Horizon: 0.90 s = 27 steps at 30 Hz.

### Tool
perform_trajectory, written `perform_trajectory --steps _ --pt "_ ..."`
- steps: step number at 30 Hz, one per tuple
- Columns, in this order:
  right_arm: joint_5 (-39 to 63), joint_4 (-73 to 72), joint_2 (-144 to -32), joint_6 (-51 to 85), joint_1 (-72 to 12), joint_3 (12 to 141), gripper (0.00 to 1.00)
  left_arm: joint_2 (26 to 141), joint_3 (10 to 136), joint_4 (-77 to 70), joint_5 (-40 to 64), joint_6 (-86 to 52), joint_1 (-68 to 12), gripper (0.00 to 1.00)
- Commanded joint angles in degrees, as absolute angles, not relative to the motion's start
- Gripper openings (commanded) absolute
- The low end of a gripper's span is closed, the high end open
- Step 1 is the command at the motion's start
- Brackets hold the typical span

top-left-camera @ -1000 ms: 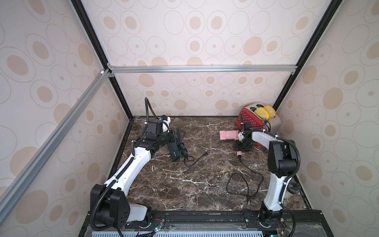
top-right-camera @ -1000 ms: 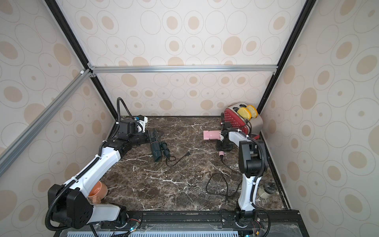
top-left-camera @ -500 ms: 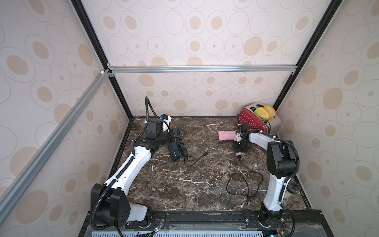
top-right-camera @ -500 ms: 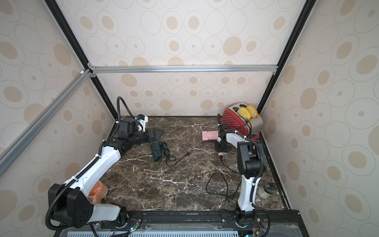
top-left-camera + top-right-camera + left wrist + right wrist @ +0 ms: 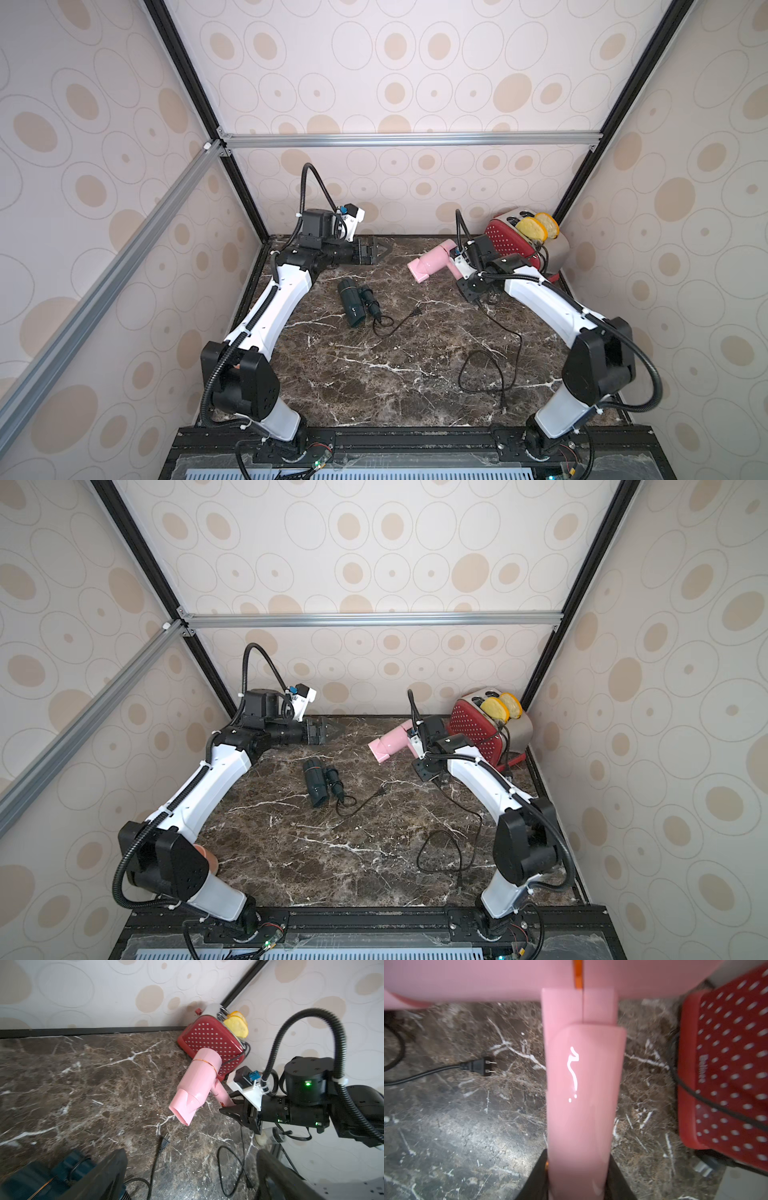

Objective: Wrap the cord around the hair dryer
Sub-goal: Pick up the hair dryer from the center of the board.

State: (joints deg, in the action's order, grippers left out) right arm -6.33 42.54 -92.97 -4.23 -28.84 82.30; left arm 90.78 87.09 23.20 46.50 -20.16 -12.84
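Backing off is what the left arm is doing. Its left claw (image 5: 382, 252) now hangs up near the back wall, spread as wide as it goes and holding nothing, where a second ago it sat closer to the dark green dryer (image 5: 351, 305). That folded dryer lies flat on the marble table (image 5: 374, 374), with its own short lead and plug (image 5: 417, 311) loose beside it.

Further right is the real change. The pink hair dryer (image 5: 430, 266), which lay near the toaster a second ago, is now off the marble as far as I can judge. It has been carried a little toward the middle, its nozzle tipped down and its handle slanting back into the right claw (image 5: 229, 1102). That claw has narrowed onto the lower end of the handle, and the right wrist view shows a finger pressed against each side of it.

From the foot of the handle the black cord (image 5: 482, 352) trails over the marble toward the front and ends in a slack loop, with none of it wound on yet. The red toaster (image 5: 509, 241) stands just behind, in the corner.

I take it the pickup is done and the wrapping has not begun. With the dryer held, the free left claw seems the one to take hold of the barrel.
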Motion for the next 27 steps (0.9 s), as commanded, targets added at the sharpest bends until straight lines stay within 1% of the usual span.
perform_trajectory --steps 1,5,10,16,20,23,27 --pt "-4.36 40.6 -87.85 -14.79 -31.54 82.86 0.0 92.71 92.1 22.95 59.68 -17.94 -12.06 0.99" --pt "-6.12 39.3 -84.18 -21.94 -35.56 83.12 0.0 95.26 95.96 23.98 67.1 -17.93 -12.05 0.98" --pt "-6.08 41.35 -83.14 -26.52 -37.23 87.46 0.0 93.73 94.2 24.48 71.48 -17.16 -12.73 0.98" --pt "-7.46 43.63 -83.61 -31.32 -39.8 92.55 0.0 91.39 92.3 33.17 70.23 -10.32 -13.78 0.95" --pt "-9.99 43.7 -84.7 -34.18 -41.75 94.0 0.0 90.64 92.02 33.3 70.25 -10.42 -14.91 0.92" --pt "-12.86 42.61 -85.69 -35.6 -43.12 94.5 0.0 90.38 92.62 33.2 68.43 -11.05 -15.7 0.88" --pt "-14.21 40.2 -86.17 -35.63 -43.74 95.03 0.0 90.13 92.73 35.67 67.46 -9.63 -15.74 0.8"
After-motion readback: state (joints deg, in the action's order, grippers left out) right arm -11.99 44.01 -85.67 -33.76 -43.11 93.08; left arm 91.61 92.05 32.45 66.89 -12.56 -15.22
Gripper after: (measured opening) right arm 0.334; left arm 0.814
